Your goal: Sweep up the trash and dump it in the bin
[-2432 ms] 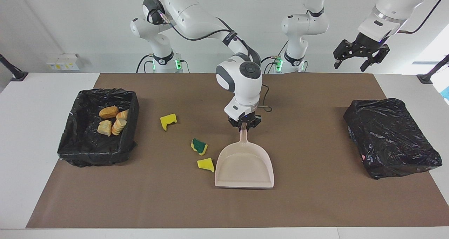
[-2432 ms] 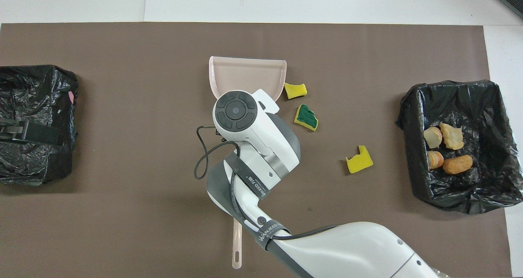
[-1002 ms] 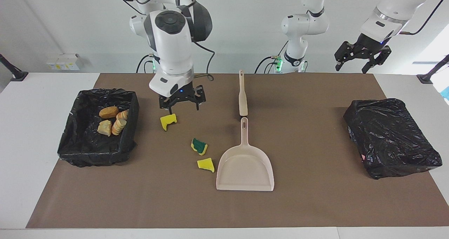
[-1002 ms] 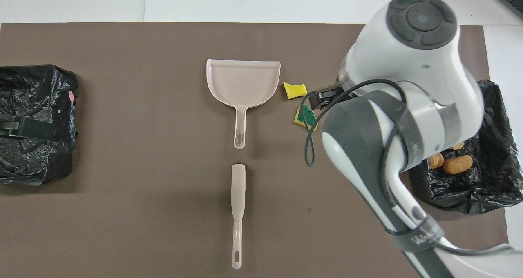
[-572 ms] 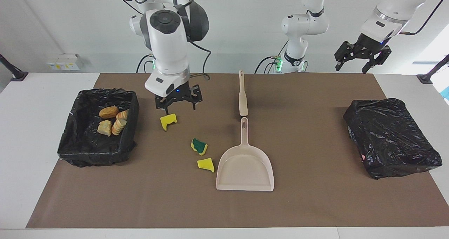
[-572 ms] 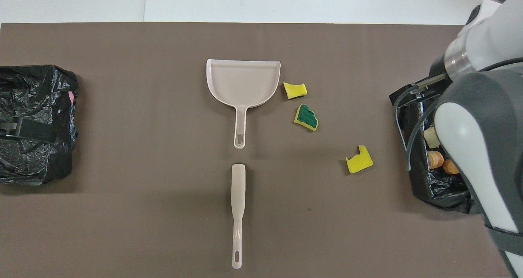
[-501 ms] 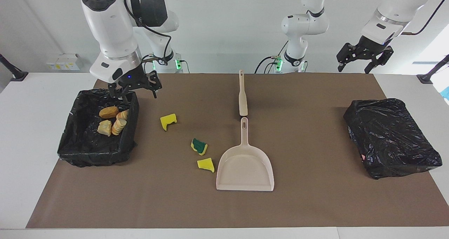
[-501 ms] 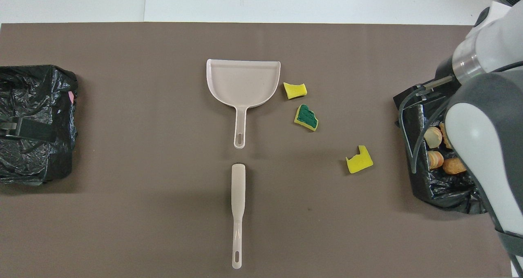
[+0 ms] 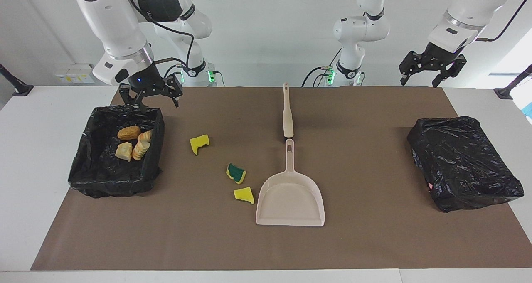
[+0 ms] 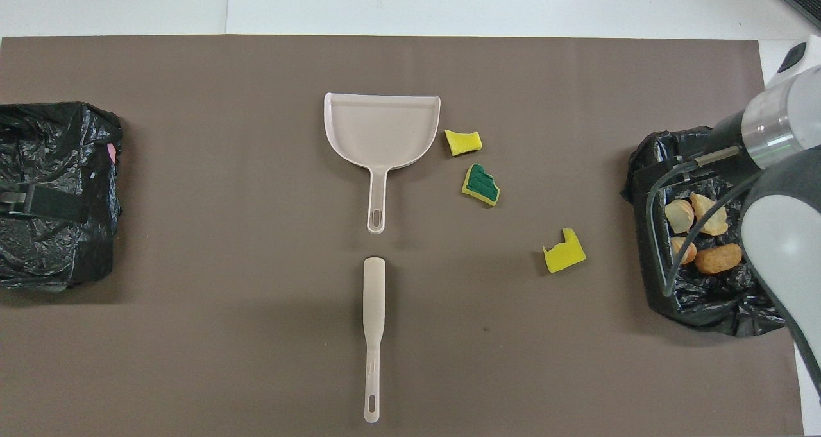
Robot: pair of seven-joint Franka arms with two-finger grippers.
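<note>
Three yellow sponge pieces lie on the brown mat: one nearest the open bin, one with a green face, and one beside the dustpan's mouth. Several tan-orange bread chunks lie in the open black-lined bin at the right arm's end. The beige dustpan and hand brush lie mid-mat. My right gripper is open and empty over the bin's inner edge. My left gripper is open, raised, waiting.
A second bin wrapped in a black bag stands at the left arm's end. The brown mat covers most of the white table. The right arm's wrist and cable hang over the open bin in the overhead view.
My right gripper let go of the dustpan handle, rose and swung toward the right arm's end, past the sponge piece to over the bin's edge. Dustpan, brush and trash stayed put.
</note>
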